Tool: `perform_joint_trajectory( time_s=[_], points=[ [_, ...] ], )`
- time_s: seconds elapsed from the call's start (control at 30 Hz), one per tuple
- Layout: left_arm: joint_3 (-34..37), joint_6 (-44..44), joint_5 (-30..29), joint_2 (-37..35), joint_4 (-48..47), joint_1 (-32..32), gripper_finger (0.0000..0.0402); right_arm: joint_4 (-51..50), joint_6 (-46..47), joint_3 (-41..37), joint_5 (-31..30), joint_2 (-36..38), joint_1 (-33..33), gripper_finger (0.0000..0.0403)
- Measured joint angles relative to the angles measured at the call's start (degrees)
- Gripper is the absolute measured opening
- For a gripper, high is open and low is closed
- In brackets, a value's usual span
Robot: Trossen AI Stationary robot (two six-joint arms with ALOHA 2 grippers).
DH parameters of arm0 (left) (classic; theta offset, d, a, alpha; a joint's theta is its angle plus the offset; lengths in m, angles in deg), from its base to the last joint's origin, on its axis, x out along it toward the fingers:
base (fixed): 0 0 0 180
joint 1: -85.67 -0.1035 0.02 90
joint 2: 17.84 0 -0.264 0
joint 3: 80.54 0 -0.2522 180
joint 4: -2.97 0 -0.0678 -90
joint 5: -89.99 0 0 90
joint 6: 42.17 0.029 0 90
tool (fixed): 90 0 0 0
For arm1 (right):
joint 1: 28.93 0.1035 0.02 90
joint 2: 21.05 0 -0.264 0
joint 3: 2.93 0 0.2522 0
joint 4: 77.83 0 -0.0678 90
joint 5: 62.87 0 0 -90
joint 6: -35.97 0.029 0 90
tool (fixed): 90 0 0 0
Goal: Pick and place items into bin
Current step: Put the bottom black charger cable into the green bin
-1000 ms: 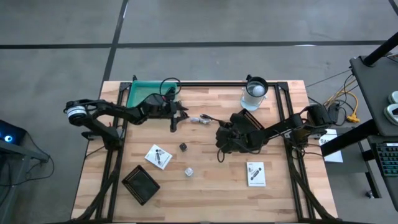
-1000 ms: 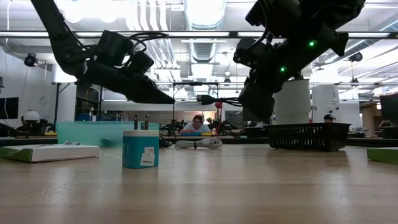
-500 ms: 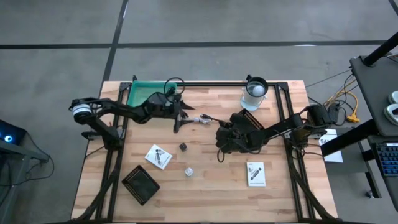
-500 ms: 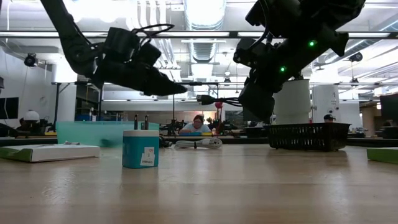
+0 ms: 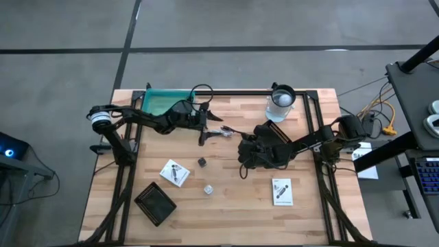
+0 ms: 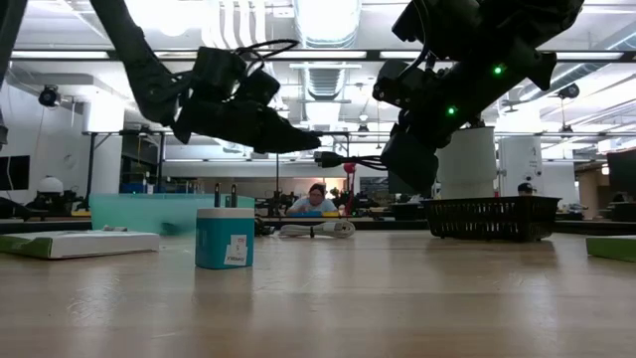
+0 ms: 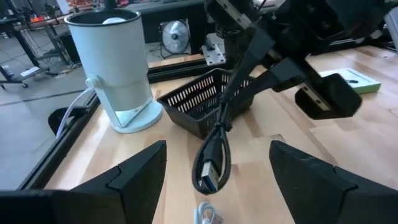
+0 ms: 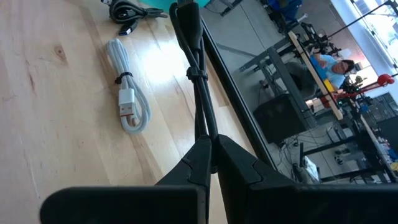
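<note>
Left wrist view: a black cable hangs looped from the closed right gripper (image 5: 241,148), above the desk (image 5: 233,199).
Limp and light, the black cable (image 7: 217,149) will swing; its stiff plug end looks the surest hold. Left gripper (image 7: 214,171) is spread wide, empty, near the loop. Green bin (image 5: 159,103) sits behind the left arm.

One camera hangs above me, looking straight down on the whole table (image 5: 226,206). Another sits at table-top height, facing level across it into the room beyond. My left wrist camera looks close past my own fingers at the black cable (image 7: 219,140); my right wrist camera looks along that same cable, nearer still.
</note>
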Motion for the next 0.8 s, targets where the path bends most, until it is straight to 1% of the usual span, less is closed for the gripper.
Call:
perform_joint_trajectory(
  time_s=[0.3,0.43,0.63,0.8],
  points=[
    [-4.97,0.02,0.01,6.02,-0.14,-0.07,0.0267,-0.09,0.0,-0.01,0.0,-0.02,-0.02,0.0009],
    [-6.74,-0.02,0.0,6.67,-0.76,-0.04,0.0268,-0.14,0.0,-0.01,0.0,-0.01,-0.02,0.0009],
    [-6.77,-0.02,0.0,6.7,-4.22,0.0,0.0268,-0.17,0.0,-0.01,0.0,-0.01,-0.02,0.0009],
    [-6.75,-0.01,0.0,6.7,-4.24,0.0,0.0268,-0.17,0.0,-0.01,0.02,-0.01,-0.02,0.0009]
  ],
)
